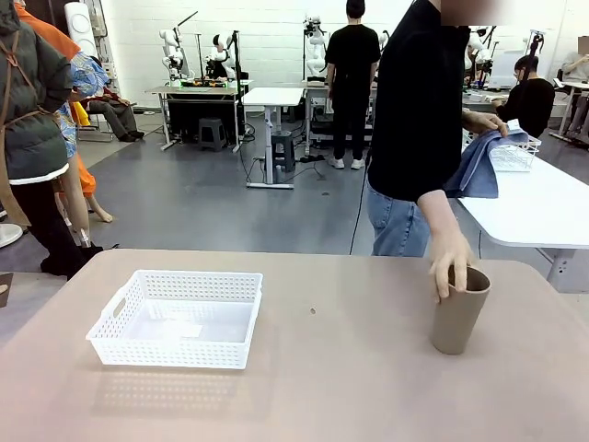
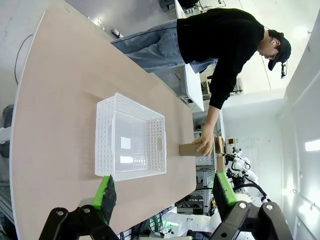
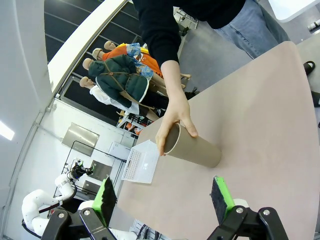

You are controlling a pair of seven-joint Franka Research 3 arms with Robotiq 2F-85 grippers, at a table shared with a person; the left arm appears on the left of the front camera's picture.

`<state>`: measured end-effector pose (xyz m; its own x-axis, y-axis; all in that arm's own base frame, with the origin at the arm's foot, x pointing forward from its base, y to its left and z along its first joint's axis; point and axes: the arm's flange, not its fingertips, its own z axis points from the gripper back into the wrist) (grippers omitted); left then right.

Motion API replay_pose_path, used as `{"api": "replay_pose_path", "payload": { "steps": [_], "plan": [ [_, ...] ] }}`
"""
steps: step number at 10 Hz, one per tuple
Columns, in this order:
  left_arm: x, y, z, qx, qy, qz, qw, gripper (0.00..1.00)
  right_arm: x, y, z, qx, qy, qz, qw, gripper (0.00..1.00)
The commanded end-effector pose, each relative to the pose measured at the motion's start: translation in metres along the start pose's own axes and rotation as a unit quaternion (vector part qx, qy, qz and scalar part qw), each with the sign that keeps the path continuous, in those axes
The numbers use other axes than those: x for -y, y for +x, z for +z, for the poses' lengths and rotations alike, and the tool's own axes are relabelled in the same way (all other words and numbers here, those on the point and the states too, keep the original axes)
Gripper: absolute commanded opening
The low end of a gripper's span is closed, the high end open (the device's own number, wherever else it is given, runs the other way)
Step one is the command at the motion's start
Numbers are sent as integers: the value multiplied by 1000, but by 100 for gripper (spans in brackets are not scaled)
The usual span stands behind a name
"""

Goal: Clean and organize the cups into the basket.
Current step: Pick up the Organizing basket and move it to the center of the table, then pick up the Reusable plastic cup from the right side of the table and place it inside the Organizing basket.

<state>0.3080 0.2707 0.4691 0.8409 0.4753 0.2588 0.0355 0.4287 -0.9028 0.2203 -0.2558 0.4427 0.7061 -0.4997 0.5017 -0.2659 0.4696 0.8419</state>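
- My left gripper [image 2: 164, 191] and right gripper [image 3: 163, 195] stand wide open, holding nothing.
- White perforated basket [image 1: 166, 354] sits left on the table [image 1: 350, 387].
- Tan cup [image 1: 458, 322] stands upright at right, a person's hand [image 1: 448, 262] on its rim.

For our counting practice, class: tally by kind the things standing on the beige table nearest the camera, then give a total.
Tan cup: 1
White basket: 1
Total: 2
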Motion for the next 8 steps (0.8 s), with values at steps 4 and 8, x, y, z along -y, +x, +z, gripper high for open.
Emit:
{"api": "replay_pose_path", "payload": {
  "steps": [4,8],
  "plan": [
    [1,0,2,2,-2,0,1000,100,1,3,0,9,9,2,1000,100],
    [70,-21,-24,-44,129,-164,977,100,-36,-8,-62,-94,0,233,968,100]
  ]
}}
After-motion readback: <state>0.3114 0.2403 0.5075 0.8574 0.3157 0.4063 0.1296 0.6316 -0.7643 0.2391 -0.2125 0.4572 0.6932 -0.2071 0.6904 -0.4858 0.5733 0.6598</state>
